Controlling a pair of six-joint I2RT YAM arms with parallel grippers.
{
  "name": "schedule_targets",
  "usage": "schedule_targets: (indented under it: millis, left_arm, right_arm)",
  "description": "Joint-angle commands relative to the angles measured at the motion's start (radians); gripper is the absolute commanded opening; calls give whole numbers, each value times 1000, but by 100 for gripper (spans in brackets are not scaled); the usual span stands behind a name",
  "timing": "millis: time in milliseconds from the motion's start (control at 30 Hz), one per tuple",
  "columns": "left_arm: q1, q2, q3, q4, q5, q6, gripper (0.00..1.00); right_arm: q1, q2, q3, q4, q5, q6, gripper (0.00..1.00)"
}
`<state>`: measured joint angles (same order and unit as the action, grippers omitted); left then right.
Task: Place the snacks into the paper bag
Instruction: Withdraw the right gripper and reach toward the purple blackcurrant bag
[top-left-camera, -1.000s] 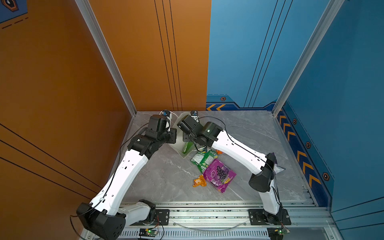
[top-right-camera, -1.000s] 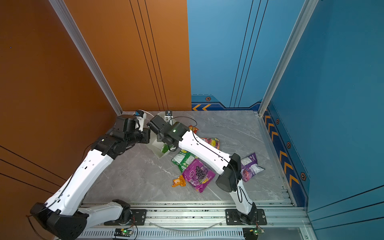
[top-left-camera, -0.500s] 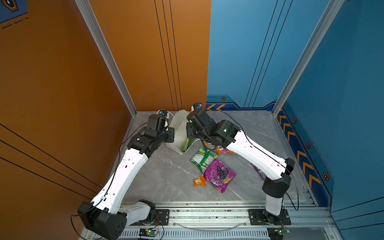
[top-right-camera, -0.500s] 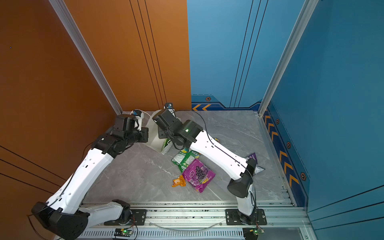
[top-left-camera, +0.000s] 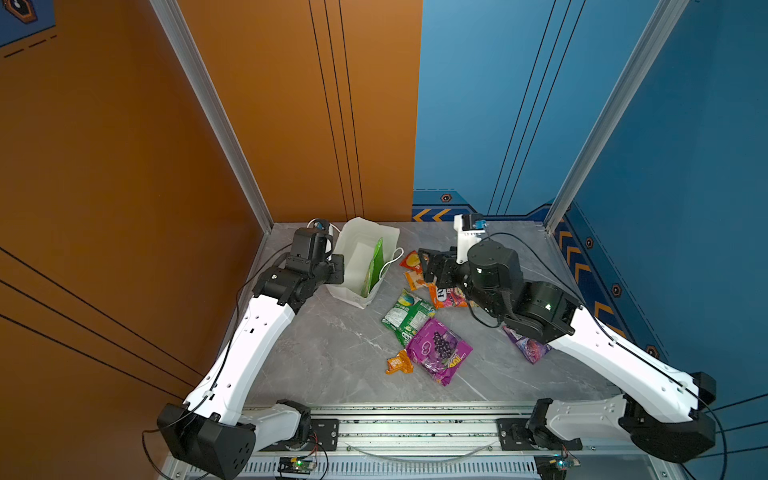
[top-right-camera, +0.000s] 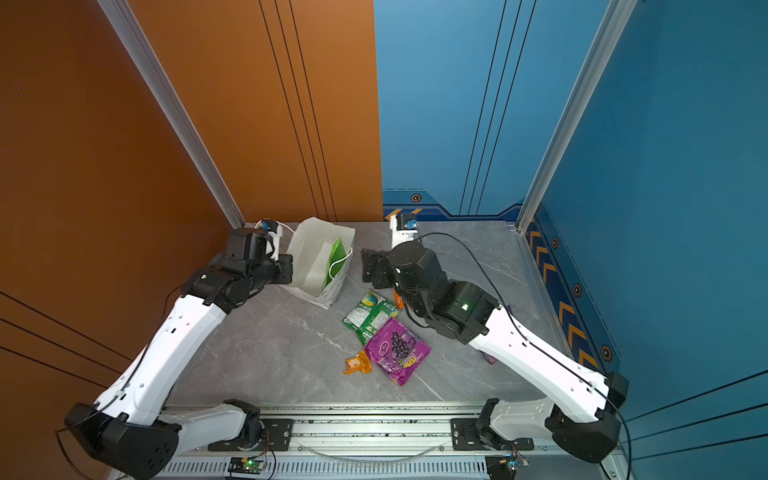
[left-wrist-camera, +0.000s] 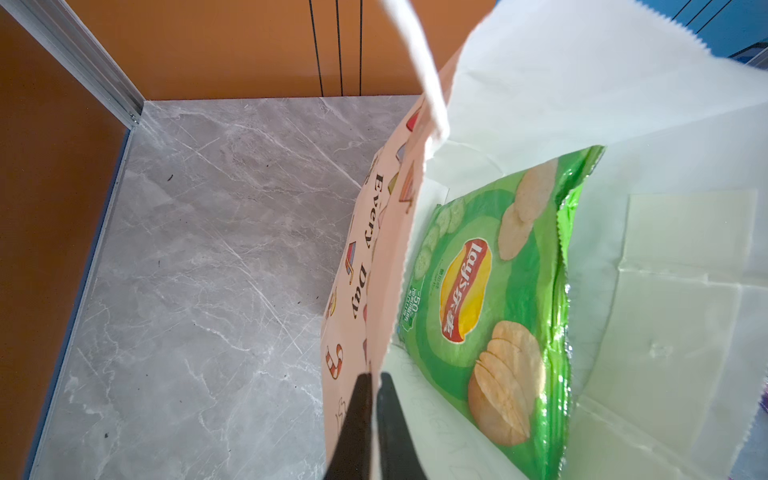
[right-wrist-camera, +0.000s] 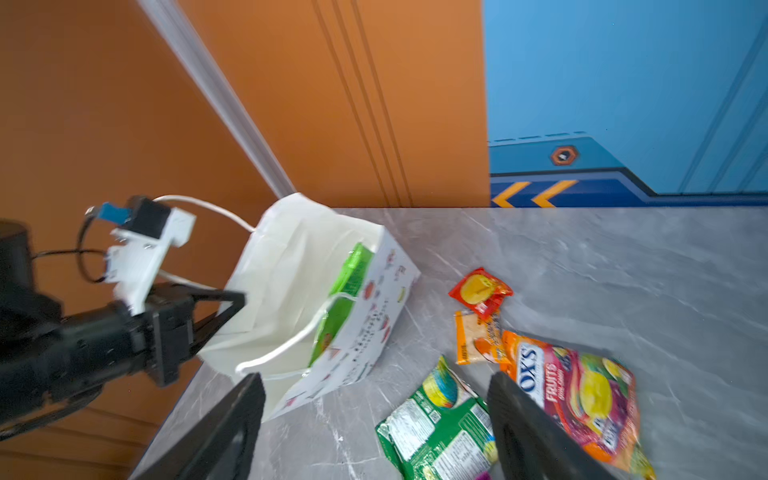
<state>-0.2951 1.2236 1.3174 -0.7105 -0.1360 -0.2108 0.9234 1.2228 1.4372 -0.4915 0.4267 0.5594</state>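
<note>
Lay's packet (left-wrist-camera: 490, 307) stands, apparently leaning, inside paper bag (top-left-camera: 351, 245); other snacks (top-left-camera: 438, 351) outside.

In both top views the small purple plastic packet (top-left-camera: 527, 348) lies mostly under the white-and-black right arm (top-left-camera: 540, 309), so its print cannot be read. The orange-pink Fox's bag (top-left-camera: 451, 298) is half covered by the right gripper (top-left-camera: 424, 268). The big green Lay's chips bag (top-left-camera: 376, 266) shows through the open mouth of the tall white paper bag (top-left-camera: 353, 249), below the rim. In the left wrist view the picture's edge cuts off one corner of the chips bag. The right wrist view is motion-blurred, and the green-white bag (right-wrist-camera: 436, 428) runs off its edge.
</note>
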Motion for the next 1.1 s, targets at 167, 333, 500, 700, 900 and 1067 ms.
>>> schedule_targets:
  millis: [167,333,500,700,900,1067]
  left_arm:
    - [4,17,26,-38,-67,-26,0]
    - [-16,19,29,-48,-88,-29,0]
    - [-31,11,31,-47,-86,-30,0]
    - [-35,4,31,-47,-81,-29,0]
    - [-41,3,31,-47,-93,-25,0]
    - [-46,10,31,-47,-94,-22,0]
  right_arm:
    - [-63,-255,-425,-107,113,528,85]
    - [12,-394,-728,-67,127,851,84]
    - [129,-456,-976,56,127,1170,84]
    - [199,-373,-1035,149,114,1280,83]
    - [221,-218,-1064,293,3,1373,81]
    - [232,-112,-1048,345,-44,1385,78]
